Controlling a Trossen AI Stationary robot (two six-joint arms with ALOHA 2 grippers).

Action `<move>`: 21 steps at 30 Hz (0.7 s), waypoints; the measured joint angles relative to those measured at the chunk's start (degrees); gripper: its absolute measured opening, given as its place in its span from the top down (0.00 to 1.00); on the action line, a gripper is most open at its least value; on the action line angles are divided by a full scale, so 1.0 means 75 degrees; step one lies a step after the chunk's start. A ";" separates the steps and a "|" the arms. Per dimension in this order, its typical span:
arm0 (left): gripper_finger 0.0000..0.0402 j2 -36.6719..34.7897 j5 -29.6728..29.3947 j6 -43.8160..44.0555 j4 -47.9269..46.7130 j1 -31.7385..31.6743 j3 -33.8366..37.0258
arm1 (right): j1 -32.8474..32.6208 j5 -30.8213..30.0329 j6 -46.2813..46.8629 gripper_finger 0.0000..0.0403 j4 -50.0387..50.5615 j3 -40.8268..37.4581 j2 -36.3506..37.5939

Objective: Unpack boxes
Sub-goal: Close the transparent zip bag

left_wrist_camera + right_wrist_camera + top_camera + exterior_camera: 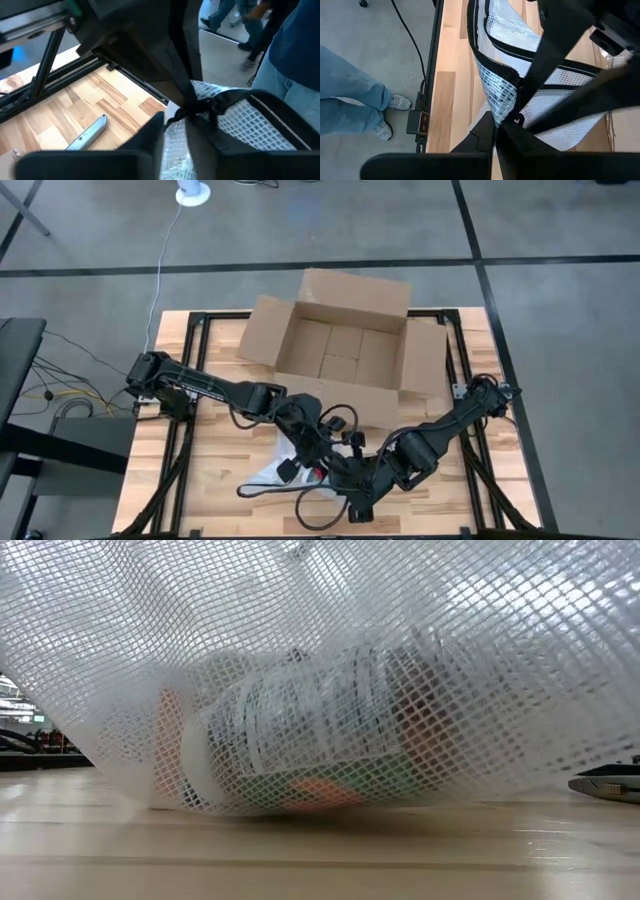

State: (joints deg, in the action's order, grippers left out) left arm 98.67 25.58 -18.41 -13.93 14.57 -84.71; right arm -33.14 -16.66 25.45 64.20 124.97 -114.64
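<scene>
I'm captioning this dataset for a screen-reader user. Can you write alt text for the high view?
An open brown cardboard box sits at the wooden table's far edge, flaps spread. In front of it, both dark arms converge on a clear mesh bag near the front edge.

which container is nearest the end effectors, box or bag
The white mesh zip bag, at the table's front edge; the open cardboard box sits farther back.
</scene>
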 joint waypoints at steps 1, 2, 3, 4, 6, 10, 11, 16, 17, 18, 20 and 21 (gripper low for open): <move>0.96 0.0000 -0.0011 0.0003 0.0022 0.0011 0.0000 | -0.0001 0.0002 0.0003 1.00 -0.0020 0.0000 0.0002; 0.98 0.0000 -0.0014 0.0019 0.0031 0.0017 0.0003 | -0.0001 0.0002 0.0003 1.00 -0.0043 0.0000 0.0001; 0.99 0.0000 -0.0023 0.0044 0.0032 0.0020 0.0003 | -0.0004 0.0002 0.0003 1.00 -0.0049 0.0000 0.0002; 0.99 0.0000 -0.0043 0.0079 0.0008 0.0020 0.0003 | -0.0004 0.0002 0.0006 1.00 -0.0035 0.0000 0.0002; 1.00 -0.0073 -0.0165 0.0125 -0.0307 0.0021 -0.0002 | -0.0035 -0.0017 0.0080 1.00 0.0005 0.0000 -0.0001; 1.00 -0.0373 -0.1232 -0.0112 -0.1572 0.0046 -0.0026 | -0.0065 -0.0091 0.0336 1.00 0.0230 0.0000 -0.0018; 1.00 -0.0448 -0.1481 -0.0139 -0.1905 0.0034 -0.0018 | -0.0099 -0.0074 0.0441 1.00 0.0274 0.0003 -0.0018; 1.00 -0.1006 -0.2130 -0.0114 -0.2809 0.0052 -0.0011 | -0.0218 -0.0055 0.0616 1.00 0.0605 0.0006 -0.0018; 1.00 -0.1121 -0.2180 -0.0101 -0.2916 0.0063 -0.0015 | -0.0219 -0.0058 0.0643 1.00 0.0655 0.0006 -0.0018; 1.00 -0.1204 -0.2220 -0.0074 -0.3019 0.0061 -0.0015 | -0.0223 -0.0067 0.0687 1.00 0.0717 0.0006 -0.0016; 1.00 -0.1317 -0.2380 0.0004 -0.3220 0.0046 -0.0015 | -0.0248 -0.0105 0.0884 1.00 0.0870 0.0006 -0.0018; 1.00 -0.1367 -0.2430 0.0039 -0.3312 0.0052 -0.0012 | -0.0248 -0.0117 0.0980 1.00 0.0959 0.0006 -0.0018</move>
State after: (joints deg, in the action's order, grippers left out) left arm 88.42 7.36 -18.12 -38.77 14.96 -84.79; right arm -35.00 -17.54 32.80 71.39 125.01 -114.78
